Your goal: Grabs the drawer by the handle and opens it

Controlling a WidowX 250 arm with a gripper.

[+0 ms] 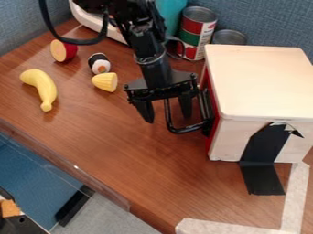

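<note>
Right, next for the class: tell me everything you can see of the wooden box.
The box stands upright on the brown table, pale and wooden-looking, its flat top round-cornered. Its left face is red, with a black looped handle that shows between the open fingers of the gripper. Black tape, ragged on top, runs down its near side onto the table.

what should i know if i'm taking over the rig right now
Gripper: the black two-finger gripper is open at the handle, fingers apart with the bar between them in this view; no grip yet.
Things: black bent-bar handle on the red drawer front, left side of the pale wooden box.
Done: gripper lined up; drawer looks shut.
Left: grasp the handle, then probably pull toward the banana side.
</note>
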